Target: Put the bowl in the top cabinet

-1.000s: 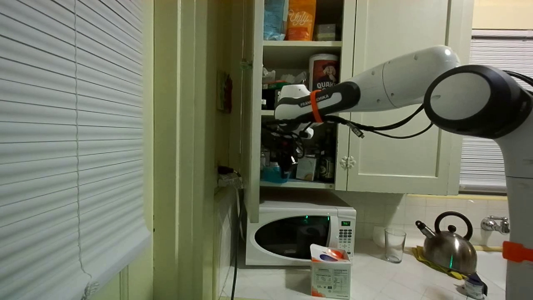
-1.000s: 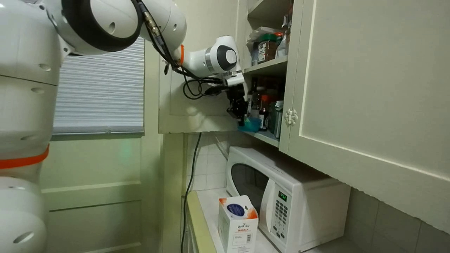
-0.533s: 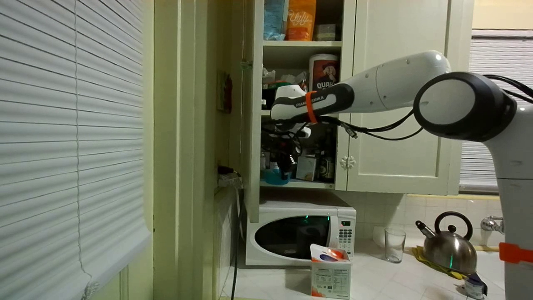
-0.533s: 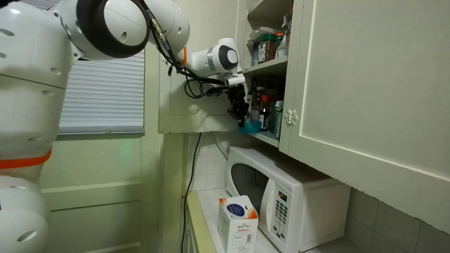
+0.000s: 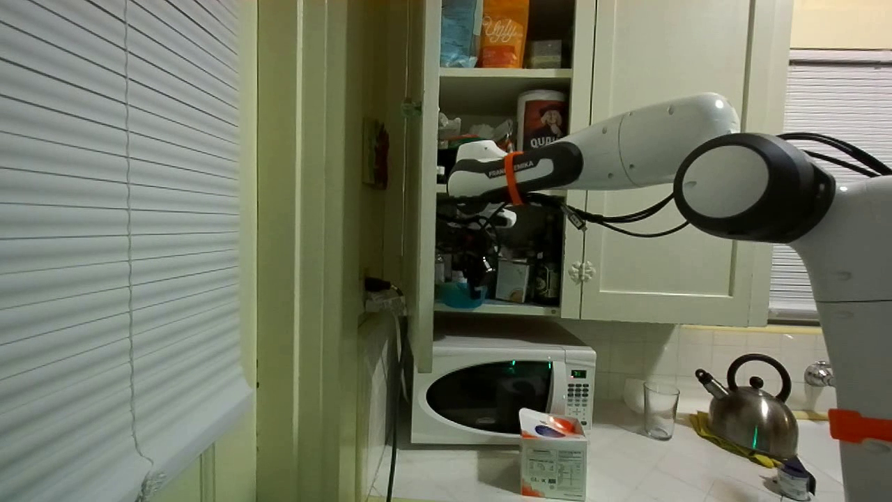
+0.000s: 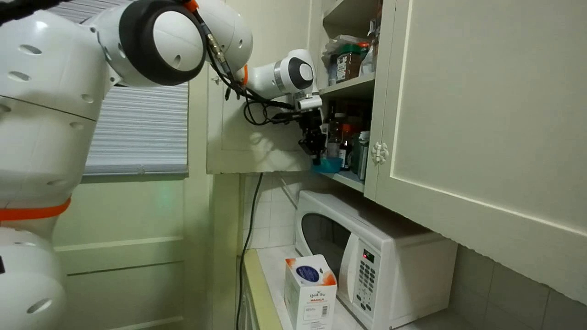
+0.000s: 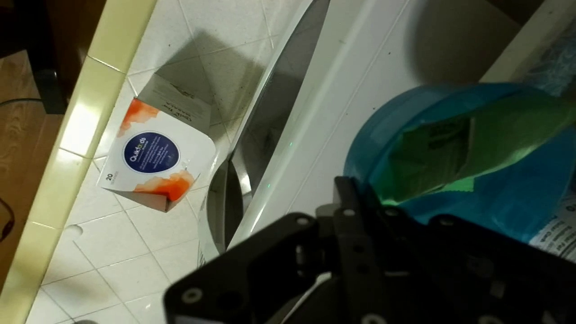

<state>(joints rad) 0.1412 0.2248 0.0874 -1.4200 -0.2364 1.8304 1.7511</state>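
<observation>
Elbow [image 5: 725, 181] drifting down and in toward the open top cabinet [image 5: 502, 82], gripper [image 7: 359, 191] barely budging: it's clamped on the room-side rim of the blue bowl [image 7: 508, 198], part in over the bottom shelf [image 6: 347, 180], presumably held there so the far side leads and the green packet [image 7: 454, 148] stays inside. Base touching the bottom shelf? Can't tell from these angles.

Cabinet [image 5: 505, 73]: top was cut off in both exterior views.
Blue bowl [image 7: 499, 193]: near rim was partly hidden behind gripper [image 7: 358, 186].
Green packet [image 7: 486, 141]: print was blurred, end was cut off.
Red can [image 5: 547, 115]: foot was hidden behind arm [image 5: 606, 157].
Microwave display [image 6: 368, 255]: digits were illegible.
</observation>
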